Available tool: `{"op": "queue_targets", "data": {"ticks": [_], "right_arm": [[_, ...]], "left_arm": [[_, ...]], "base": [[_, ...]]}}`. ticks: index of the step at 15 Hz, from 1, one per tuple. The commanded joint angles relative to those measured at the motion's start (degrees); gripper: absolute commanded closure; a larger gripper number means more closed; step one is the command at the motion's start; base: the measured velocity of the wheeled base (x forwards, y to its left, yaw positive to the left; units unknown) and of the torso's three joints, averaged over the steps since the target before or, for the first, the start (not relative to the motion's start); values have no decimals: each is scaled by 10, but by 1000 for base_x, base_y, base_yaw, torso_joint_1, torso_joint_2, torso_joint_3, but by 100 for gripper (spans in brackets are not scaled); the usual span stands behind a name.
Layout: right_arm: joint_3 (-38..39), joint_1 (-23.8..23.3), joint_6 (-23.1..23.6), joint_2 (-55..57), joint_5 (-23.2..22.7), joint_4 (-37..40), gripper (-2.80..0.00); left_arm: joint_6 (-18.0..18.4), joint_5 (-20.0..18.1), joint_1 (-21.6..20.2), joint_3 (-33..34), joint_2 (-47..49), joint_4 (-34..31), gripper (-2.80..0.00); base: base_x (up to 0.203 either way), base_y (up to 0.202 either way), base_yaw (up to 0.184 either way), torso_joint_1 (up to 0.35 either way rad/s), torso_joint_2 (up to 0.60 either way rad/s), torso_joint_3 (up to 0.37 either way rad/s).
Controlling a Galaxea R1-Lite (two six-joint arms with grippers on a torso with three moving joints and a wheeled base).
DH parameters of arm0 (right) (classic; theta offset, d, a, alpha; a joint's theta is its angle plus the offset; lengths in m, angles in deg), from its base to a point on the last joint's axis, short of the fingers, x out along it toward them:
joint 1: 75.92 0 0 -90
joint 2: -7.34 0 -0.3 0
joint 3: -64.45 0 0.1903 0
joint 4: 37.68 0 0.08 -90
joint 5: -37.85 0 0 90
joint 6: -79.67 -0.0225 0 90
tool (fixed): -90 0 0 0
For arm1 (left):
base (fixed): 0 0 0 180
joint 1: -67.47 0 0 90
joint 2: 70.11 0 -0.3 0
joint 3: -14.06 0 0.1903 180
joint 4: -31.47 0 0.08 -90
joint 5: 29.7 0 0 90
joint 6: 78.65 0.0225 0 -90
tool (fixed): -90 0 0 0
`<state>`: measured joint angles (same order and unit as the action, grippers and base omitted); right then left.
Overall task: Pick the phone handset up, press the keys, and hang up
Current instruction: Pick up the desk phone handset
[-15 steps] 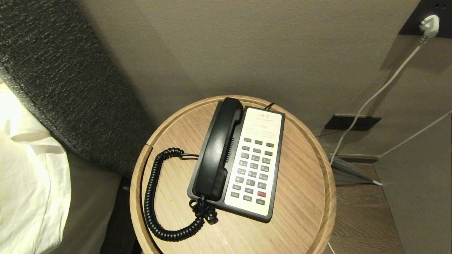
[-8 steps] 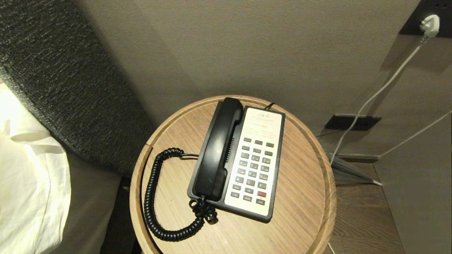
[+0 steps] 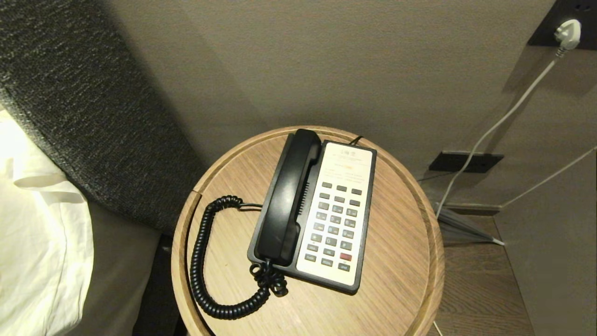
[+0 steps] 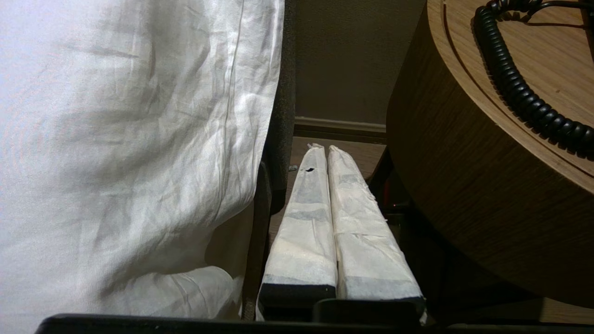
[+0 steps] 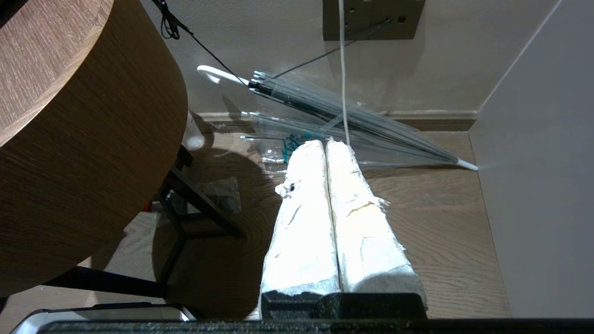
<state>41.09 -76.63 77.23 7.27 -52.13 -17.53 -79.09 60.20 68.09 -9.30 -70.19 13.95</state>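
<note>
Right now I count one glossy black phone handset (image 3: pixel 288 200) cradled beside grey rectangular keys (image 3: pixel 336 223) on one round wooden table (image 3: pixel 401 261); left gripper (image 4: pixel 323 149) and right gripper (image 5: pixel 325 143), both pressed together empty, hang below it.

1. You are looking down on a round wooden side table (image 3: pixel 396 261) with a raised rim.
2. On it sits the phone base (image 3: pixel 364 224), angled slightly.
3. The coiled cord (image 3: pixel 198 261) loops across the bare wood on the left, close to the rim.
4. Beneath lies a wooden floor (image 3: pixel 480 284).
</note>
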Motion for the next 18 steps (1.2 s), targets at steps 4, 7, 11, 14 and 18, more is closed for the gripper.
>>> {"op": "queue_targets", "data": {"ticks": [4, 7, 11, 14, 18], "right_arm": [[11, 0, 0, 0, 0, 0, 0], [11, 0, 0, 0, 0, 0, 0], [11, 0, 0, 0, 0, 0, 0], [11, 0, 0, 0, 0, 0, 0], [11, 0, 0, 0, 0, 0, 0]], "left_arm": [[-1, 0, 0, 23, 1, 0, 0], [1, 1, 0, 23, 1, 1, 0], [4, -2, 0, -136, 37, -70, 0], [-16, -48, 1, -307, 204, -174, 0], [-36, -127, 3, -500, 477, -252, 0]], "base": [[0, 0, 0, 0, 0, 0], [0, 0, 0, 0, 0, 0], [0, 0, 0, 0, 0, 0], [0, 0, 0, 0, 0, 0], [0, 0, 0, 0, 0, 0]]}}
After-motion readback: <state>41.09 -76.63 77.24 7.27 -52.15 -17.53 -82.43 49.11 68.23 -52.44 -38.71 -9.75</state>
